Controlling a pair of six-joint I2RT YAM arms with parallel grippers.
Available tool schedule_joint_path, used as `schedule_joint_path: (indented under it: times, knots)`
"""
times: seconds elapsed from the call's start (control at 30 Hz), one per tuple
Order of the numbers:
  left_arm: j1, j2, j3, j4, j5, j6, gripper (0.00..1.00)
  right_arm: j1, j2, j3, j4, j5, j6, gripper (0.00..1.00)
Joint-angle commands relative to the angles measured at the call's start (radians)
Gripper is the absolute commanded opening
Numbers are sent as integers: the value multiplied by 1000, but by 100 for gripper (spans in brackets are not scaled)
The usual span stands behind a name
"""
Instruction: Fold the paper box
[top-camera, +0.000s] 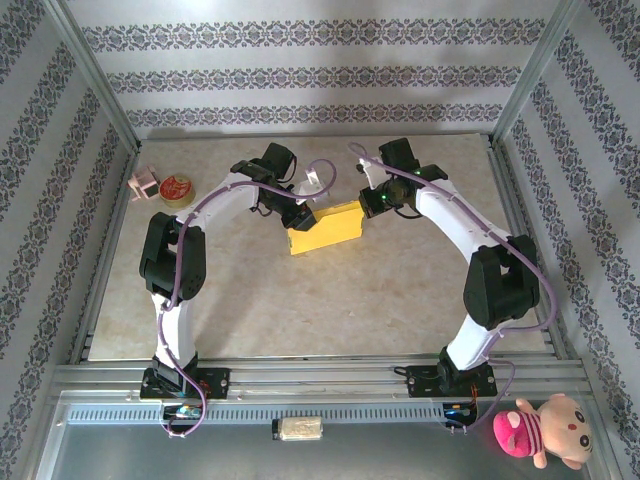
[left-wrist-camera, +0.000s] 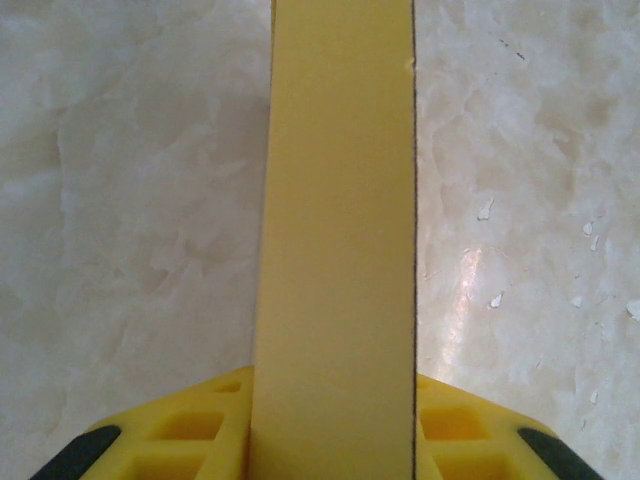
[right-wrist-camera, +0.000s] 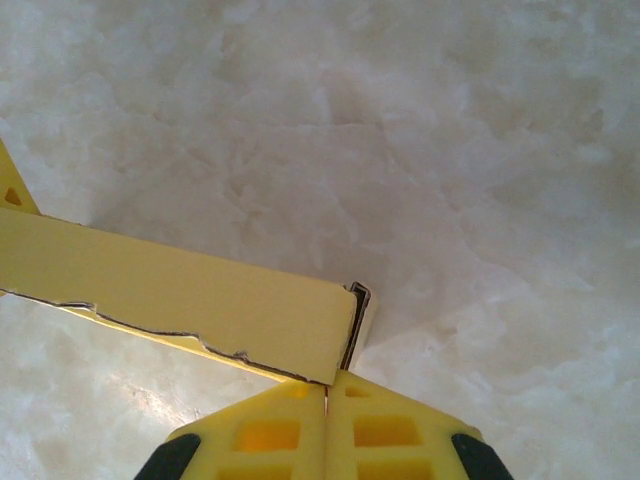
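The paper box (top-camera: 325, 230) is held up above the tabletop (top-camera: 300, 310), right between the two pincers. It already looks like a box: a long, flat, yellow shape with its sides folded up and none of its white face showing.

The left pincer (top-camera: 300, 216) is grasping the paper box. In the left wrist view the narrow yellow body runs straight out ahead of this pincer. It sits between the two fingers (left-wrist-camera: 225, 400), with one on each side.

The right pincer (right-wrist-camera: 327, 385) is clenched, with its two tips pressed together and only a thin line between them. The end of the box sits just above its tips and a little to their left, touching them or very nearly. It cannot be told whether a thin flap is caught between those tips.

Most of the folding looks done — the walls are up and the box holds its shape. What is left seems to be at the end by the right pincer. There, a small dark gap shows at the corner, so that end flap may not be pushed all the way in. The lower edge there also looks a bit rough. The likely last steps are to press that end shut and let the box go.
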Motion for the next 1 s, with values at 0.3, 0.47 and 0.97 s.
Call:
schedule_joint_path:
  times: [0.3,0.47,0.97]
  knots:
    - [-28,-37,-60,132,-55,-99,35,57,35,-7,-27,-9,-31,4]
    - [-28,-141,-164,366,-60,-258,49,56,30,-3,-22,-16,-28,4]
    - [-9,-293,-237,486,-186,-469,60,59,24,-9,-16,-10,-25,4]
